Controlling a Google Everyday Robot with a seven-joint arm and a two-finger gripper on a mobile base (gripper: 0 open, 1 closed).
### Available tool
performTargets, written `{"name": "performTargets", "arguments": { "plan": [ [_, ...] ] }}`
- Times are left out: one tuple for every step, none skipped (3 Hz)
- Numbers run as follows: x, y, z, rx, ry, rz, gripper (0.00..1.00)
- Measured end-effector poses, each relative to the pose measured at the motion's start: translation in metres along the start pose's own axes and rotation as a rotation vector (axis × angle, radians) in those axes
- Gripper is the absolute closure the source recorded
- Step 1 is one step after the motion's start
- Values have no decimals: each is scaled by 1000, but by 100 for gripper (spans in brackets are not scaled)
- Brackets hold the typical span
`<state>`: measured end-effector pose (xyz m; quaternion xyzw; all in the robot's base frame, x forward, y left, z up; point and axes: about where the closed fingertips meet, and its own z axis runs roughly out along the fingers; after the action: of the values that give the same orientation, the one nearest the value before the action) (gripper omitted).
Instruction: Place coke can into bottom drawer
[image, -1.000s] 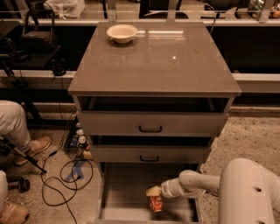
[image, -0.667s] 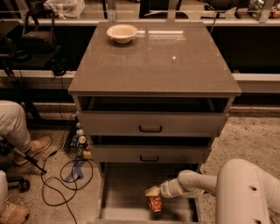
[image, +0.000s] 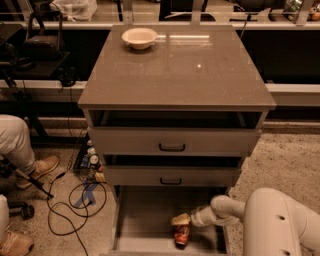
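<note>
The coke can (image: 181, 234) is a small red-orange can standing upright inside the bottom drawer (image: 145, 215), near its front right. The bottom drawer is pulled out below the two upper drawers. My gripper (image: 181, 220) reaches in from the right at the end of the white arm (image: 225, 210) and sits at the top of the can, its yellowish fingers touching it.
A cream bowl (image: 139, 37) sits at the back left of the cabinet top (image: 180, 70). The two upper drawers (image: 172, 142) are slightly open. A person's legs and shoes (image: 30, 170) and black cables (image: 75, 200) are on the floor at the left.
</note>
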<state>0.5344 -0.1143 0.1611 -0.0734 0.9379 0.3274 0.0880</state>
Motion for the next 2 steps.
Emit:
{"name": "performTargets", "arguments": {
  "plan": [
    [-7,-26,-13,4,-16,22,0],
    [-41,-51,-68,11,-107,-7,0]
  ]
}}
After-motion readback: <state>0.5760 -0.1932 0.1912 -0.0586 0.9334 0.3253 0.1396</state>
